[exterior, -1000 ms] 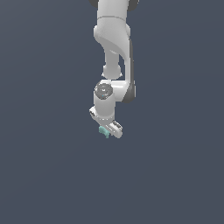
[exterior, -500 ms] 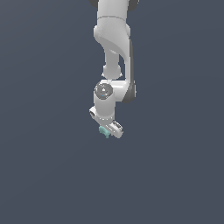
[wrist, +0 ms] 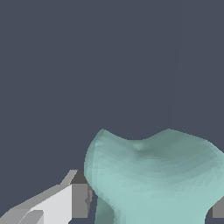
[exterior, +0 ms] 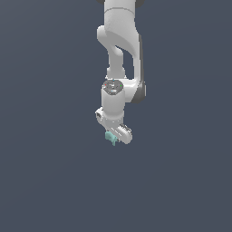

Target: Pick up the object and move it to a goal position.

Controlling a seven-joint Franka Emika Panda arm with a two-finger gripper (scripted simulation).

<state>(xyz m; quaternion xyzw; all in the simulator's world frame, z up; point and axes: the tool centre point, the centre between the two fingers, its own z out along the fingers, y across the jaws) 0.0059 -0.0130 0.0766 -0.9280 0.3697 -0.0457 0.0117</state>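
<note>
Below the white arm [exterior: 118, 54], jaws clamped on the pale teal object [exterior: 110, 137].
Plain dark surface lies open on every side.

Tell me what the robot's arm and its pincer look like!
The arm is glossy white, built from fat rounded tube pieces with dark grey bands at the joints. A round grey cap with tiny coloured dots sits above the wrist. The pincer is a white bar with short fingers; up close one finger is blocky, white and grey. No cables show.
</note>
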